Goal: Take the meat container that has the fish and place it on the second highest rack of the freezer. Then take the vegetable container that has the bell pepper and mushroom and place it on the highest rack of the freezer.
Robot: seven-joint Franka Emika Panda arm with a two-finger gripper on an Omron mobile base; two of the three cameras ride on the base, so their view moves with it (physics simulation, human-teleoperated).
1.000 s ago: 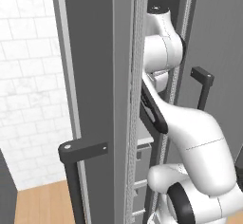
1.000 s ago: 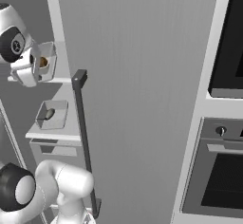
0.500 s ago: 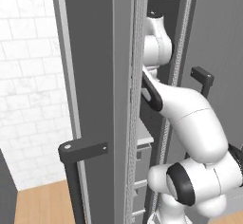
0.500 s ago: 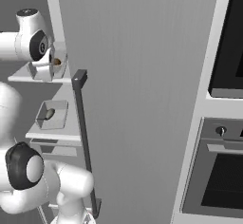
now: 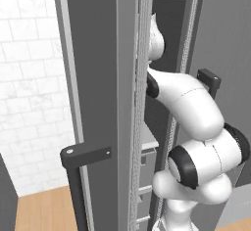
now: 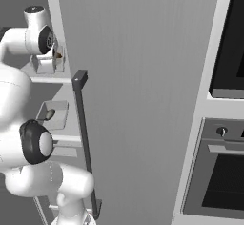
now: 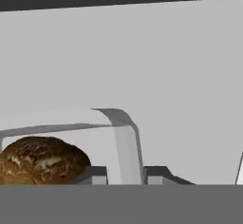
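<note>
The vegetable container [image 6: 46,65] is set on the upper shelf [image 6: 50,79] inside the freezer [image 6: 138,76]. Its rim is straddled by the gripper [image 7: 126,174], whose fingertips [image 7: 94,174] are slightly parted, so nothing looks clamped. A brown mushroom [image 7: 42,160] is seen at nine o'clock of the fingertips.

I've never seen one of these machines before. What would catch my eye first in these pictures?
First, the big white arm reaching deep into the tall grey freezer, past its open door. In the right base view its claw sits at a grey tray on an upper shelf, while another tray rests one shelf lower. In the hand view, a speckled brown mushroom lies inside the tray, whose wall stands between the claw's tips.
</note>
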